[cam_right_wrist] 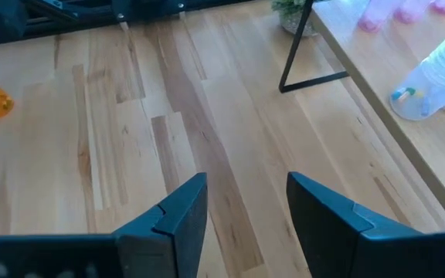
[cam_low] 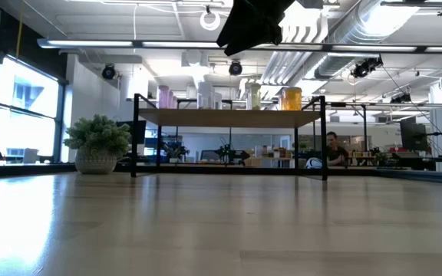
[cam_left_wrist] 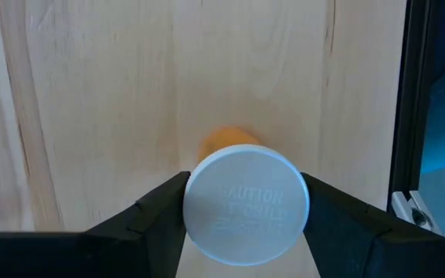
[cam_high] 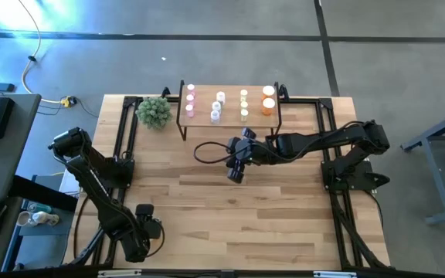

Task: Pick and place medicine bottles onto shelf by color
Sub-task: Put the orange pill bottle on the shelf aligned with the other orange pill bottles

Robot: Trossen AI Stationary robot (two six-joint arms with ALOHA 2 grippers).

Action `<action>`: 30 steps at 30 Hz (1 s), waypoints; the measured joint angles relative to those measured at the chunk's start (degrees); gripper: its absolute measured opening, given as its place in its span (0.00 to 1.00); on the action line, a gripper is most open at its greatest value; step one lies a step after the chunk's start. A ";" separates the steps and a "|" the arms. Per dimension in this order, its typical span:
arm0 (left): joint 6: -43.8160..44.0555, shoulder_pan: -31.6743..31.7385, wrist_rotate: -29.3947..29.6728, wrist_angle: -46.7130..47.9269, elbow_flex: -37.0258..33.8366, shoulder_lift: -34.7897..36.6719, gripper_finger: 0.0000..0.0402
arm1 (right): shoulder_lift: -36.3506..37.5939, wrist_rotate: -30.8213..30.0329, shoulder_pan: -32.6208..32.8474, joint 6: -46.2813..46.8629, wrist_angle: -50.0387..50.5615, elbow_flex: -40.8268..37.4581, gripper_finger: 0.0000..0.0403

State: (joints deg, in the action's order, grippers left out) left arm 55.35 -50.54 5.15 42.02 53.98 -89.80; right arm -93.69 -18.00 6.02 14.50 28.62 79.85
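Bottle (cam_left_wrist: pixel 226 140), orange, clamped at white cap by left pincer (cam_left_wrist: pixel 246 205) over desk's (cam_high: pixel 230 224) near-left corner, well apart from shelf (cam_high: pixel 230 110). Right pincer (cam_right_wrist: pixel 246 193) spread, empty, hovering before shelf. Judged best: grip kept firm, lifted clear of shelf edge, set down beside orange bottles (cam_high: pixel 269 101) at right end.

You are looking at a robotics lab inside a large open-plan office or industrial hall. Exposed silver ducts (cam_low: pixel 374 31) and pipes run along the ceiling, with strip lights. The floor (cam_high: pixel 207 54) is bare grey concrete with loose cables (cam_high: pixel 29 58). Beyond the wooden table's (cam_high: pixel 238 224) far edge, a person (cam_low: pixel 332 149) sits among desks and monitors (cam_low: pixel 414 136).
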 joint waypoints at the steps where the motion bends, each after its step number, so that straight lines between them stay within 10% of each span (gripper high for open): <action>1: -0.01 0.00 0.00 0.02 0.00 0.00 0.53 | 0.00 0.00 0.00 0.02 0.03 0.00 0.42; 30: -1.24 0.01 -0.04 0.15 0.00 0.00 0.53 | 0.00 -4.11 0.00 3.67 5.05 0.00 0.42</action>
State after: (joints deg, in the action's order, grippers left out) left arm 54.11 -50.54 5.10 42.17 53.98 -89.80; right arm -93.69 -22.11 6.02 18.17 33.67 79.85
